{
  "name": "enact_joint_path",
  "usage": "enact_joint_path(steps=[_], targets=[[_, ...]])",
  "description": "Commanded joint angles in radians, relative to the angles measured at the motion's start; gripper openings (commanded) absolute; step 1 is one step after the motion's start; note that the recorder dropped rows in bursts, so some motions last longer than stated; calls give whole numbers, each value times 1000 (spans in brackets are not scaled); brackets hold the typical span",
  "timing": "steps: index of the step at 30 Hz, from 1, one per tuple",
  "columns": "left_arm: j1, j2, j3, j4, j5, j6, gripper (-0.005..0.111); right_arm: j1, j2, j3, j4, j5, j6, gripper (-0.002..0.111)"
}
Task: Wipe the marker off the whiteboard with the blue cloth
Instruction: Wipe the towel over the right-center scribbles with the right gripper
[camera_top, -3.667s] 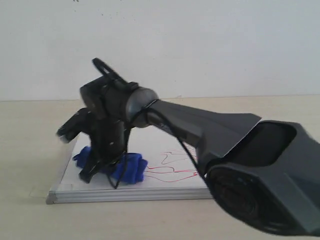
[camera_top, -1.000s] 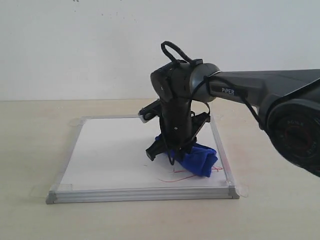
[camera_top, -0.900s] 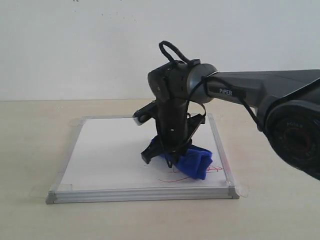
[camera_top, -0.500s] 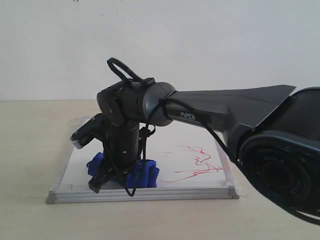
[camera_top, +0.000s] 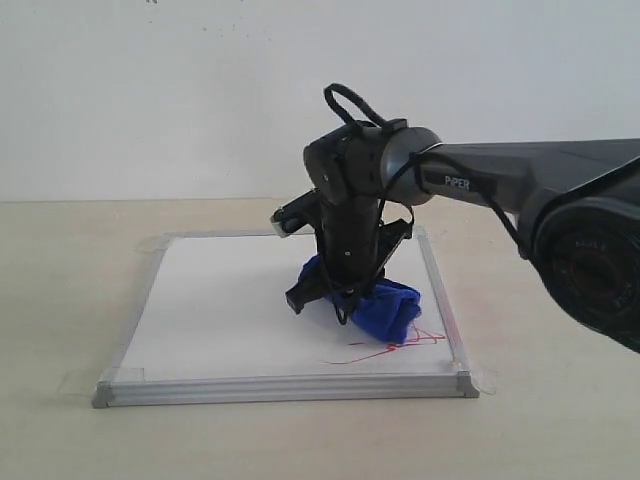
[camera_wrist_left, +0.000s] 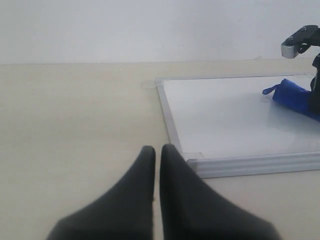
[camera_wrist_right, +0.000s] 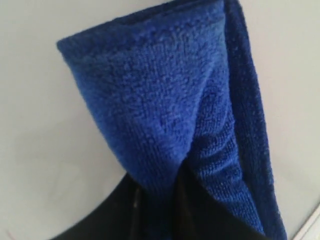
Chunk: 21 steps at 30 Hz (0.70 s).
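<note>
The whiteboard (camera_top: 220, 310) lies flat on the table, silver-framed. My right gripper (camera_top: 335, 295) is shut on the blue cloth (camera_top: 385, 308) and holds it down on the board's right half. Red marker lines (camera_top: 395, 345) remain near the front right corner, just in front of the cloth. The right wrist view is filled by the blue cloth (camera_wrist_right: 170, 110) pinched between the dark fingers over white board (camera_wrist_right: 45, 150). My left gripper (camera_wrist_left: 157, 150) hovers shut and empty over the table, off the whiteboard's (camera_wrist_left: 225, 115) near corner; the blue cloth (camera_wrist_left: 295, 95) shows at the far side.
Bare beige tabletop (camera_top: 60, 270) surrounds the board, with a pale wall (camera_top: 200, 90) behind. Clear tape tabs (camera_top: 485, 380) hold the board's corners. The right arm (camera_top: 520, 180) stretches in from the right above the table.
Half a second ago the right gripper and cloth were at the board's front left; they have swept to the right half. Fewer red lines show than half a second ago.
</note>
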Motion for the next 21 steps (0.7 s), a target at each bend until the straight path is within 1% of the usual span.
enact_joint_path(steps=[1,3,6,8,10,13,16,18,21], targets=[[-2,-2,4,-2,-6,-5,4,73,11,14,219,-14,-255,-1],[-2,-2,4,-2,-6,-5,4,118,11,14,252,-41,-359,-1],[-2,-2,4,-2,-6,-5,4,172,11,14,236,-59,-471,-1],[-2,-2,4,-2,-6,-5,4,182,11,14,197,-81,-461,-1],[-2,-2,4,-2,-6,-5,4,179,11,14,115,-105,-390,-1],[-2,-2,4,-2,-6,-5,4,146,11,14,-36,-96,-270,-1],[-2,-2,4,-2,-6,-5,4,87,11,14,-143,-35,-177,-1],[-2,-2,4,-2,-6,-5,4,33,11,14,-161,15,-166,-1],[-2,-2,4,-2,-6,-5,4,-53,11,14,-159,32,-139,-1]])
